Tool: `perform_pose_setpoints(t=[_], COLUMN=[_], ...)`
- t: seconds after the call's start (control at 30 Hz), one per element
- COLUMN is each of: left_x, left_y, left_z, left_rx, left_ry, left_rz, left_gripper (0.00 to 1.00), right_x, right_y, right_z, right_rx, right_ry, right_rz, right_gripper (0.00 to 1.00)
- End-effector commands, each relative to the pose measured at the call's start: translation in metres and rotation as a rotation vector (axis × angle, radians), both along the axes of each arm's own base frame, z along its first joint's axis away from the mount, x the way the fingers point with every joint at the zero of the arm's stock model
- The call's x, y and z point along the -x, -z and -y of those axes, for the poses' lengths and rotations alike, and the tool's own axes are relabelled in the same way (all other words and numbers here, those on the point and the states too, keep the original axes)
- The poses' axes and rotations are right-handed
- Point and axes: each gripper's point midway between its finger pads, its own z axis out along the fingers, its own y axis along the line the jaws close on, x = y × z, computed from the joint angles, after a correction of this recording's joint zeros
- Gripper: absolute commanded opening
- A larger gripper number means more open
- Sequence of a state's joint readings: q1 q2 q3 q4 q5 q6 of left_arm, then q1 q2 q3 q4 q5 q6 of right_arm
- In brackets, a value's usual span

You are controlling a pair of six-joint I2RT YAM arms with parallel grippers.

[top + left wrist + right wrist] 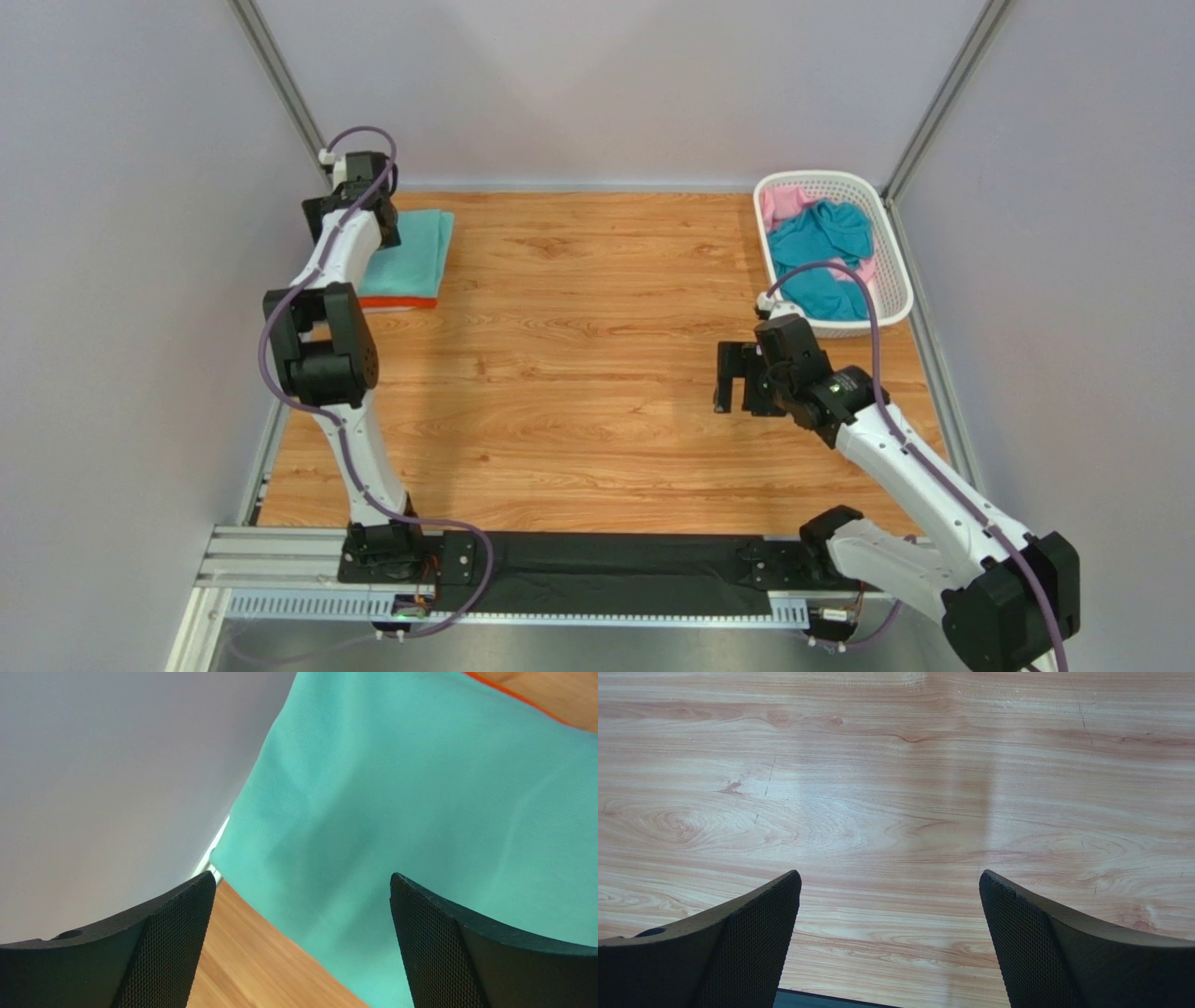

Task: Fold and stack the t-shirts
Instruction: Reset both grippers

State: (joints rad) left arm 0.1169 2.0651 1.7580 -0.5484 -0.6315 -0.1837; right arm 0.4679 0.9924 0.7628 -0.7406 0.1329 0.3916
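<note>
A folded mint-green t-shirt [417, 252] lies on top of an orange t-shirt [400, 300] at the table's far left. My left gripper [376, 217] hovers over the stack's left edge, open and holding nothing. In the left wrist view the mint-green t-shirt [421, 812] fills the space beyond the left gripper [298, 882], with a sliver of orange t-shirt [519, 696] at the top. A teal t-shirt [821, 259] and a pink t-shirt [788, 207] lie crumpled in the basket. My right gripper [732, 378] hangs open over bare wood; the right wrist view shows the right gripper [889, 882] holding nothing.
The white slotted basket [828, 178] stands at the far right corner, just behind the right arm. Grey walls close in on the left, back and right. A black rail [617, 567] with the arm bases runs along the near edge.
</note>
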Motion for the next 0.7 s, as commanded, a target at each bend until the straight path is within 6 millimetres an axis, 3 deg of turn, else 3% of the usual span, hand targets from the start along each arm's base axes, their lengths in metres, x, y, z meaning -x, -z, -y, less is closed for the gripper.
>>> perform_pose_setpoints(t=[0.0, 0.2, 0.3, 0.37, 0.4, 0.43, 0.47, 0.5, 0.53, 0.57, 0.6, 0.63, 0.67], left_x=[0.003, 0.015, 0.018, 0.027, 0.036, 0.043, 0.05, 0.065, 0.077, 0.087, 0.105, 0.119, 0.133], left_y=[-0.058, -0.044, -0.046, -0.061, -0.055, -0.072, -0.077, -0.066, -0.083, -0.084, -0.065, -0.081, -0.08], left_z=[0.022, 0.079, 0.109, 0.125, 0.144, 0.152, 0.157, 0.173, 0.179, 0.186, 0.198, 0.202, 0.211], left_rx=[0.133, 0.397, 0.41, 0.421, 0.424, 0.422, 0.406, 0.406, 0.408, 0.416, 0.437, 0.444, 0.453], left_ry=[0.0, 0.09, 0.153, 0.185, 0.22, 0.25, 0.261, 0.282, 0.299, 0.314, 0.33, 0.348, 0.364], left_rz=[0.201, 0.21, 0.246, 0.278, 0.258, 0.302, 0.313, 0.286, 0.337, 0.348, 0.315, 0.377, 0.386], left_gripper=[1.0, 1.0, 1.0, 1.0, 1.0, 1.0, 1.0, 1.0, 1.0, 1.0, 1.0, 1.0, 1.0], right_x=[-0.012, -0.011, -0.011, -0.01, -0.01, -0.009, -0.01, -0.01, -0.009, -0.01, -0.009, -0.008, -0.008], right_y=[-0.027, -0.032, -0.034, -0.037, -0.038, -0.037, -0.039, -0.039, -0.038, -0.037, -0.039, -0.036, -0.036], right_z=[-0.004, -0.005, -0.005, -0.005, -0.004, -0.002, 0.001, 0.003, 0.006, 0.01, 0.011, 0.014, 0.017], right_rx=[-0.036, -0.059, -0.068, -0.076, -0.078, -0.077, -0.072, -0.072, -0.066, -0.054, -0.059, -0.054, -0.046], right_ry=[0.003, 0.0, 0.002, 0.01, 0.019, 0.029, 0.044, 0.058, 0.068, 0.087, 0.097, 0.107, 0.123], right_rz=[0.093, 0.115, 0.124, 0.134, 0.139, 0.143, 0.159, 0.164, 0.168, 0.176, 0.188, 0.184, 0.191], right_gripper=[1.0, 1.0, 1.0, 1.0, 1.0, 1.0, 1.0, 1.0, 1.0, 1.0, 1.0, 1.0, 1.0])
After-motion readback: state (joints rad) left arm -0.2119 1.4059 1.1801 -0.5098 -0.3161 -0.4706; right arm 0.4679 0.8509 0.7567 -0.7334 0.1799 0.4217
